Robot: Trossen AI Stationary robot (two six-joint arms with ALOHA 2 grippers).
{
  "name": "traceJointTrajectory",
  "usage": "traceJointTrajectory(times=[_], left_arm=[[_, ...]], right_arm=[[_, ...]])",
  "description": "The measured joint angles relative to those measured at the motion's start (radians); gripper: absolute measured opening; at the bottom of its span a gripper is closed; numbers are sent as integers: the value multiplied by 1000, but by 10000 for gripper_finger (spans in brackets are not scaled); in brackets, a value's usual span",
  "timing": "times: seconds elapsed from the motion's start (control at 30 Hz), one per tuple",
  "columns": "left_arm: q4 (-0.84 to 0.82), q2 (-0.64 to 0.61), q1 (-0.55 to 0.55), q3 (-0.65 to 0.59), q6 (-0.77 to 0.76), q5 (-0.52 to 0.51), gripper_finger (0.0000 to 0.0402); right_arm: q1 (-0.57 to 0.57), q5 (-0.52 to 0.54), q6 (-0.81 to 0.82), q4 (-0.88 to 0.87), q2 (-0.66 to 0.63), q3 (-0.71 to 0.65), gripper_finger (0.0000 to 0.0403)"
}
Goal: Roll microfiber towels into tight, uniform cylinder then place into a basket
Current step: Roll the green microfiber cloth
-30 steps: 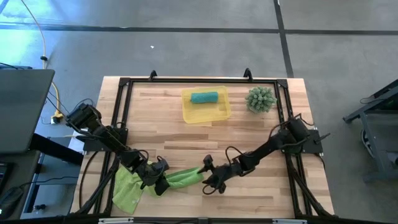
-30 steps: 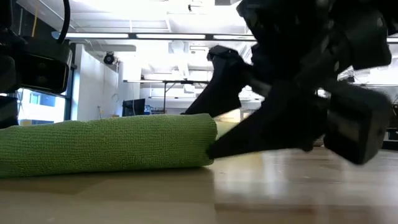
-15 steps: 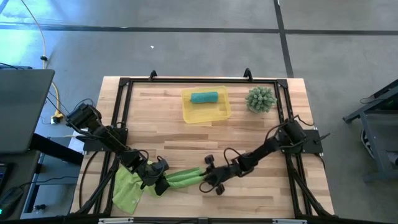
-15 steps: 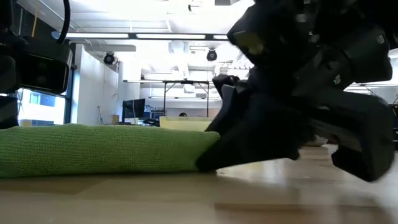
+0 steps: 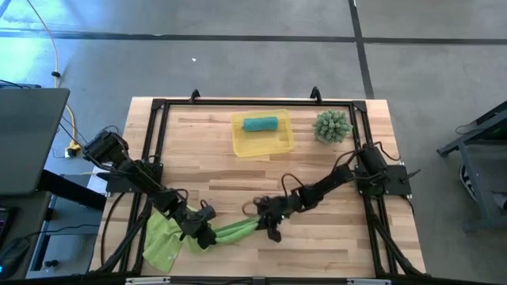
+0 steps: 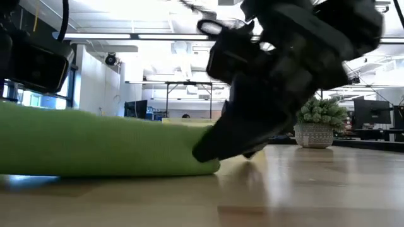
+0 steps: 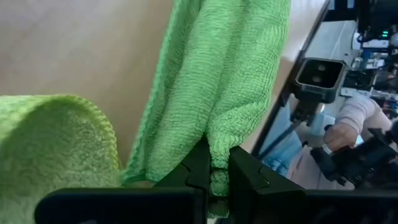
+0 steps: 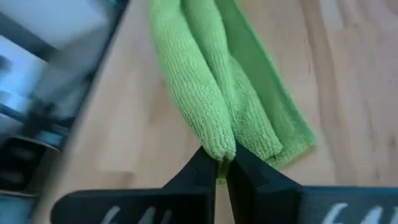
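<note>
Pinching down hard, the right end effector (image 5: pixel 261 222) is clamping one end of the lime-green towel (image 5: pixel 230 231), its fingers (image 8: pixel 200 171) closed on the bunched edge. The left end effector (image 5: pixel 202 234) is gripping the other end the same way, fingers (image 7: pixel 200 168) shut on a fold. Between them the cloth is lying as a long bundle, its axis running left to right along the front of the worktop (image 5: pixel 317 170), with loose cloth spreading under the left arm. So each arm is holding its own near end. Far across, the yellow basket (image 5: pixel 281 142) is sitting at the back edge, a rolled teal towel (image 5: pixel 260 123) already inside. No readable writing or brand anywhere.
</note>
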Motion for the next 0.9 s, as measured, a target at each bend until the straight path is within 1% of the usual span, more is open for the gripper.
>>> traceJointTrajectory(times=[0.07, 0.1, 0.23, 0.33, 0.4, 0.53, 0.7, 0.83, 0.9], left_arm=[[-21, -16, 6, 0, -7, 9, 21], [-38, -25, 9, 0, -10, 10, 21], [-186, -57, 14, 0, -28, -54, 21], [-287, -63, 17, 5, -43, -103, 27], [-300, -63, 16, 5, -28, -118, 38], [-269, -61, 17, 2, 52, -129, 70], [-258, -83, 22, 1, 217, -131, 106], [-297, -148, 35, 0, 357, -120, 114], [-358, -192, 39, 0, 409, -116, 115]], right_arm=[[-34, -94, 122, 30, -2, 1, 6], [-46, -119, 172, 33, -3, 2, 4], [-74, -124, 309, 26, -5, 4, 3], [-80, -121, 332, 4, -6, 5, 3], [-80, -112, 336, -10, -6, 5, 3], [-72, -82, 340, -58, -5, 5, 3], [-70, -23, 340, -130, -8, 6, 3], [-70, -16, 344, -143, -9, 6, 2], [-70, -16, 344, -145, -9, 6, 2]])
